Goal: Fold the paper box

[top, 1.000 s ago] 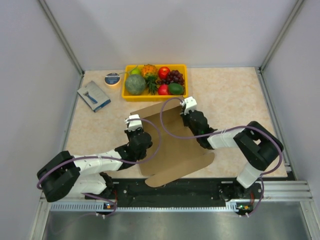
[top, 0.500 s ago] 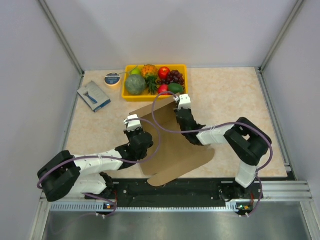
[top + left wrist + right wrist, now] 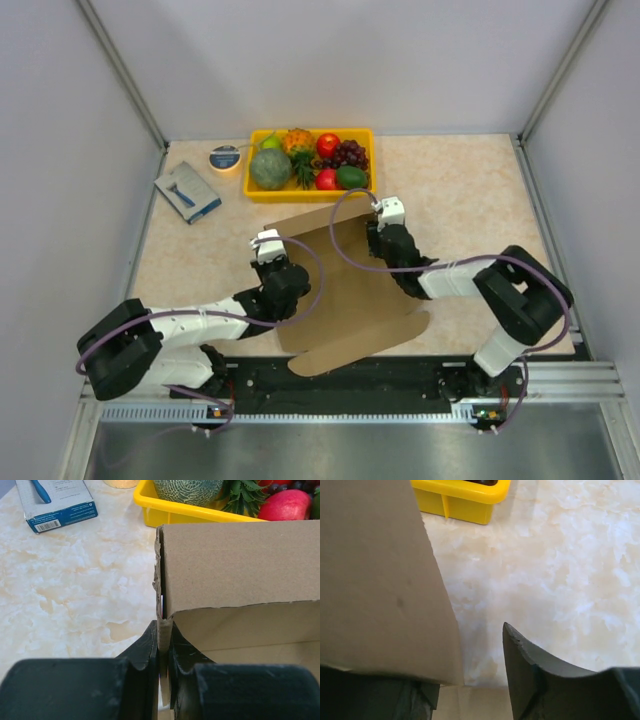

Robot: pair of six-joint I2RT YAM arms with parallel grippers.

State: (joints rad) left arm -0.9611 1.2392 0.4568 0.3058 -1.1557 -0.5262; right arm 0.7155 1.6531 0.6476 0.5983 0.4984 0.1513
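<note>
Just in front of yellow tray (image 3: 300, 194), paper box (image 3: 340, 290) sits half-folded on worktop (image 3: 470, 190). Left claw (image 3: 163, 640) pinches its left wall edge, likely bracing it upright; right claw (image 3: 380, 222) spread beside opposite flap, gripping nothing.

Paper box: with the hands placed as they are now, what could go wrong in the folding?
1. The right hand is open, and the raised flap of the paper box lies only beside one finger, so it may drop flat.
2. The left hand pinches the box at a frayed corner edge; the cardboard might tear or slip there.
3. The yellow tray stands close behind the raised wall; a push forward could bump it.
</note>
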